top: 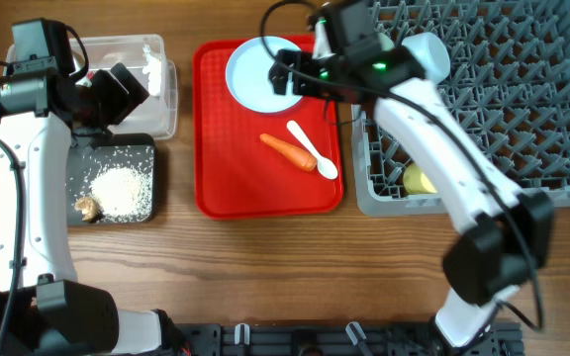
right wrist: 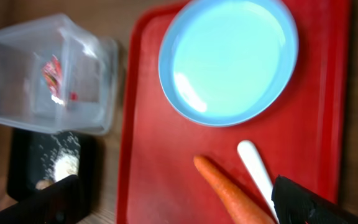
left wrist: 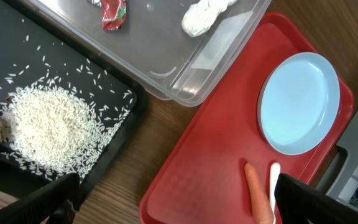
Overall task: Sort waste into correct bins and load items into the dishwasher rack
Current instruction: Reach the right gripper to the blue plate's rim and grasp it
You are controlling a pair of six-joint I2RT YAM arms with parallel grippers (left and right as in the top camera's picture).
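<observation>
The light-blue plate [top: 255, 74] lies at the back of the flat red tray [top: 236, 188], with the orange carrot [top: 287, 150] and the white spoon [top: 313, 150] in front of it. My right gripper [top: 290, 75] hovers open and empty over the plate's right edge; its view shows the plate [right wrist: 229, 56], carrot [right wrist: 232, 193] and spoon [right wrist: 257, 171]. My left gripper [top: 125, 87] is open and empty above the clear tub [top: 161, 119]. The tub holds the red wrapper [left wrist: 114, 14] and the white paper scrap [left wrist: 207, 14]. The black tray [top: 142, 148] holds rice [top: 122, 190] and a brown scrap [top: 89, 207].
The grey dishwasher rack [top: 503, 109] fills the right side, next to the red tray. A yellow cup [top: 419, 180] lies in its front left corner and a pale bowl [top: 429, 54] sits near its back left. Bare wooden table [top: 265, 267] runs along the front.
</observation>
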